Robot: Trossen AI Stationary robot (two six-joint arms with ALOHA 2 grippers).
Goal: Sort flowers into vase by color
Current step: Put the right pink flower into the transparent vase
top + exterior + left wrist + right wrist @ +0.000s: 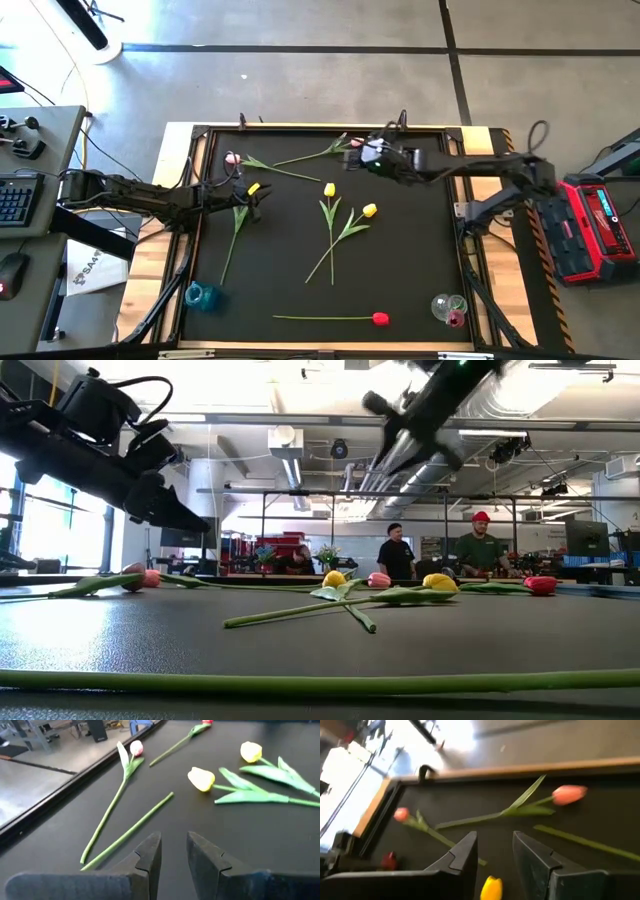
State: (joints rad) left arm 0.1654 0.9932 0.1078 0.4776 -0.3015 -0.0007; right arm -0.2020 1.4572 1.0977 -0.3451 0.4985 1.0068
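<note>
Several tulips lie flat on the black mat. Two pink ones lie near the far edge. Two yellow ones lie crossed in the middle, and a red one lies by the near edge. My left gripper stands open and empty at mid left, lifted off the mat. Another tulip has its head by the fingertips. My right gripper hangs open high over the far pink tulip, holding nothing.
A blue vase stands at the near left corner. A clear vase with something pink inside stands at the near right. A raised frame borders the mat. People stand in the room beyond the table.
</note>
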